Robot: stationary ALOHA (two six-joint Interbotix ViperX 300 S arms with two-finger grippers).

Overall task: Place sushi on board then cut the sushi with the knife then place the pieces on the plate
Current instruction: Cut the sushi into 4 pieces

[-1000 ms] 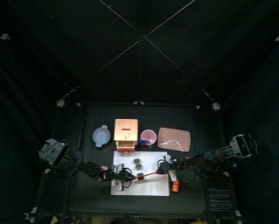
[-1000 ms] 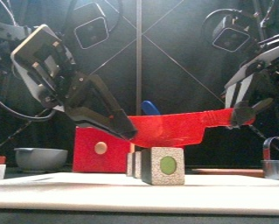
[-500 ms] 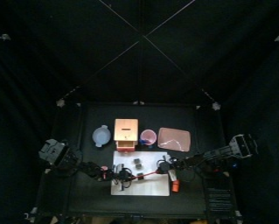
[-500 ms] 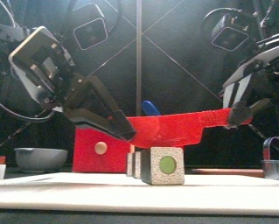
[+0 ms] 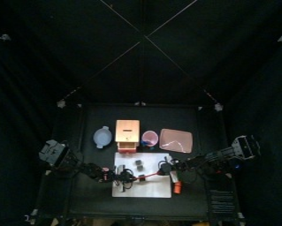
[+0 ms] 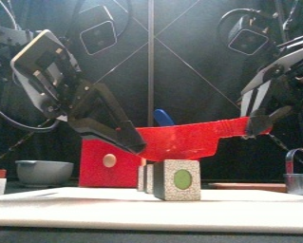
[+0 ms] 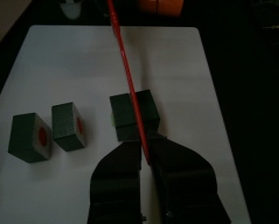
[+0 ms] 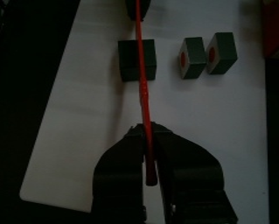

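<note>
The sushi [image 6: 177, 178] stands at the lower middle of the front view on the white board [image 5: 143, 187]. It is in three pieces. The nearest one is a block with dark green sides and a pale speckled face with a green round in the middle. In the left wrist view the pieces form a row across the middle of the frame, two narrow ones close together at the left and a larger block [image 7: 135, 116] apart at their right.

The red knife [image 6: 185, 140] hangs level just above the blocks and in line with the larger one. I cannot tell whether its edge touches that block. The left gripper [image 6: 139, 144] is clamped on the blade end, and the right gripper [image 6: 259, 125] is closed on the handle end.

Above the board in the top view sit the bowl [image 5: 102, 136], the wooden box [image 5: 129, 132] and the pink tray [image 5: 175, 139], which is bare.

Compared with the frames from a second and half a second ago, almost nothing differs. The knife keeps about the same height, both grips are unchanged, and the three pieces have not moved.
</note>
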